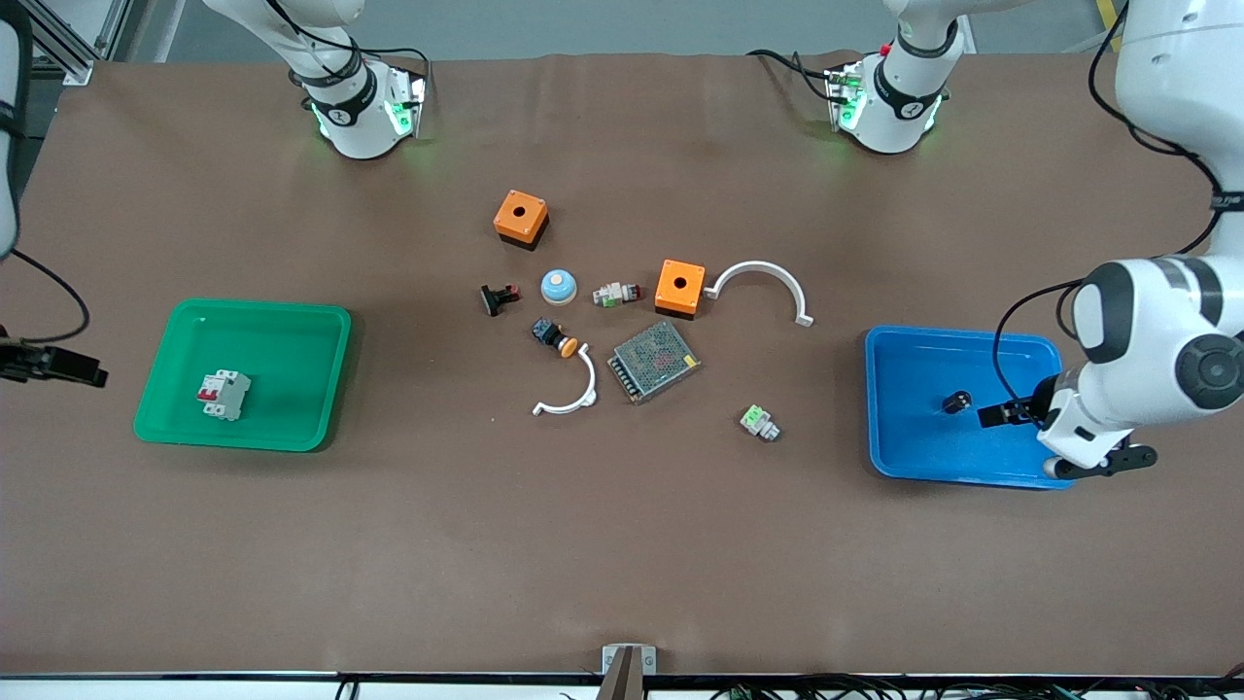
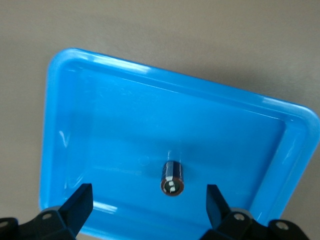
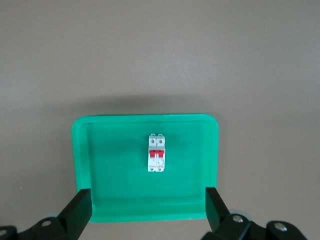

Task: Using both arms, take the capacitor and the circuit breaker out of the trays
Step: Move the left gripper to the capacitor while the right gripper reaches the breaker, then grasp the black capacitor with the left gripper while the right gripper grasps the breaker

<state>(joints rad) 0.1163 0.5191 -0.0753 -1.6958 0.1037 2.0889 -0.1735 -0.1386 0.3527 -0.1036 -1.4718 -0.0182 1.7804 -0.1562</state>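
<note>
The capacitor [image 1: 956, 401], a small black cylinder with a lighter end, lies on its side in the blue tray [image 1: 923, 442]. My left gripper [image 1: 1011, 413] hangs open and empty over that tray. In the left wrist view the capacitor [image 2: 172, 178] lies between and just past the spread fingers [image 2: 80, 202] on the blue tray [image 2: 150, 120]. The white-grey breaker [image 1: 224, 395] with its red switch lies in the green tray [image 1: 292, 340]. My right gripper [image 1: 58, 365] is open and empty, high over the table beside that tray. The right wrist view shows the breaker [image 3: 156, 152] in the green tray [image 3: 110, 150].
In the table's middle lie two orange boxes [image 1: 521, 218] [image 1: 679, 287], a black-and-red clip [image 1: 499, 297], a blue-topped dome [image 1: 559, 286], an orange-capped push-button [image 1: 554, 335], a metal power supply [image 1: 654, 361], two white curved brackets [image 1: 763, 282] [image 1: 569, 394] and small green-topped parts [image 1: 759, 421] [image 1: 616, 293].
</note>
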